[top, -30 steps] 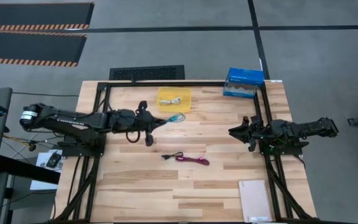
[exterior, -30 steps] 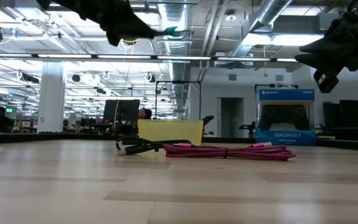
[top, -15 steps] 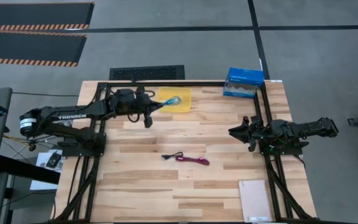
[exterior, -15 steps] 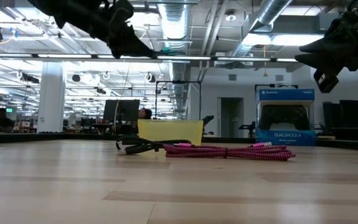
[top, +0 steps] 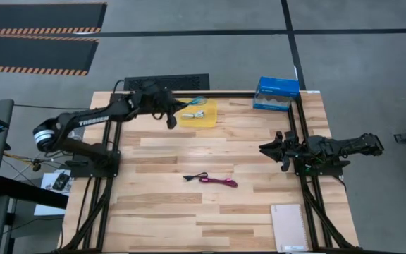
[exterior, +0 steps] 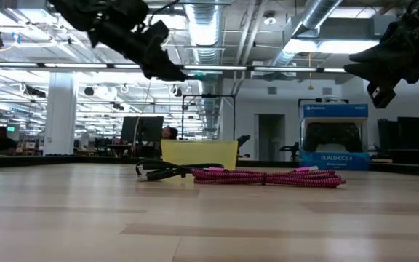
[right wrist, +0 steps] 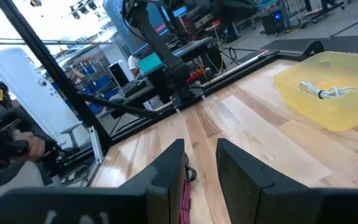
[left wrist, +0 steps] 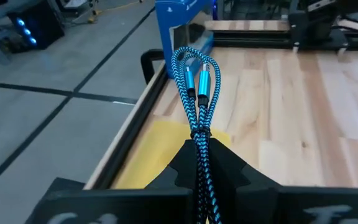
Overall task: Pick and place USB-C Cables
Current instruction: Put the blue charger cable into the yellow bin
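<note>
My left gripper (top: pixel 177 113) hovers over the left part of the yellow bin (top: pixel 210 121), shut on the teal cable (top: pixel 197 102), whose loop sticks out beyond the fingers above the bin (left wrist: pixel 145 155). The white cable (top: pixel 197 113) lies inside the bin, also seen in the right wrist view (right wrist: pixel 324 91). The black cable (top: pixel 194 176) and the magenta cable (top: pixel 220 182) lie side by side on the table's middle (exterior: pixel 268 177). My right gripper (top: pixel 270 149) waits open above the table's right side. My left gripper pinches the bundled teal cable between its two fingers (left wrist: pixel 225 171), on the strands just behind the wrap (left wrist: pixel 199 134). The fingers lie along the bundle, reaching level from the table's left. The cable is lifted clear, its loop and two plugs (left wrist: pixel 194 78) projecting ahead over the bin.
A blue DualShock box (top: pixel 277 93) stands at the far right edge, right of the bin. A notebook (top: pixel 290 227) lies at the near right corner. A black frame (top: pixel 210 94) runs along the table's far edge.
My left gripper has carried the teal cable from left of the table's middle toward the far edge, swinging round until the loop hangs over the yellow bin. It has stayed shut on the cable. The right arm and the other cables have kept still.
</note>
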{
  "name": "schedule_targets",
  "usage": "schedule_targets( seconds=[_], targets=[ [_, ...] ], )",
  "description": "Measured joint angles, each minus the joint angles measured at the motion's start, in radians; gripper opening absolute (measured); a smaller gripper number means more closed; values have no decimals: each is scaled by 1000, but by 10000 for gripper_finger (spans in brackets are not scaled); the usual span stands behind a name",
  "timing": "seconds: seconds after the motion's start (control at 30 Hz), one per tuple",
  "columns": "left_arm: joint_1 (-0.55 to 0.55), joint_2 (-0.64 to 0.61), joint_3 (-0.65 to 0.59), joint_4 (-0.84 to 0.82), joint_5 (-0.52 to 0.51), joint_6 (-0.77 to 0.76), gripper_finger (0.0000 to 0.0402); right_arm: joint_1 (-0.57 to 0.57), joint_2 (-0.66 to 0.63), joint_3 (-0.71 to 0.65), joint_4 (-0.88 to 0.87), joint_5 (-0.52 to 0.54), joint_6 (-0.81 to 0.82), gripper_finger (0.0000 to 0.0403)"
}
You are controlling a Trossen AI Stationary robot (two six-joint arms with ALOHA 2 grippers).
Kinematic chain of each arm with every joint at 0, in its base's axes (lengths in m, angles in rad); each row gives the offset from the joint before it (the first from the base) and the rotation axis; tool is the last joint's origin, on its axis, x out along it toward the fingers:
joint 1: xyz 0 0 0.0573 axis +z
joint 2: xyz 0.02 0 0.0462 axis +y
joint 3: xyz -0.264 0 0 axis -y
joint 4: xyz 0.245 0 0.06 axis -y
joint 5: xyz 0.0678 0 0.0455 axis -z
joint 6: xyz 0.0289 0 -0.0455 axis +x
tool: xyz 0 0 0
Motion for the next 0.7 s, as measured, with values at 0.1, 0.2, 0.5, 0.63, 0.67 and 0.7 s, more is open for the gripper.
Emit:
schedule_targets(
  seconds=[0.1,0.2,0.5,0.63,0.67,0.7],
  targets=[
    [18,81,78,-41,23,38,0,0,0,0,0,0,0,118],
    [31,152,154,-72,33,65,0,0,0,0,0,0,0,118],
    [35,304,221,-79,42,100,0,0,0,0,-1,0,0,118],
    [35,355,221,-81,41,112,0,0,0,0,-1,0,0,118],
    [35,366,221,-78,41,116,0,0,0,0,-1,0,0,118],
    [35,377,221,-73,42,120,0,0,0,0,-1,0,0,118]
  ],
)
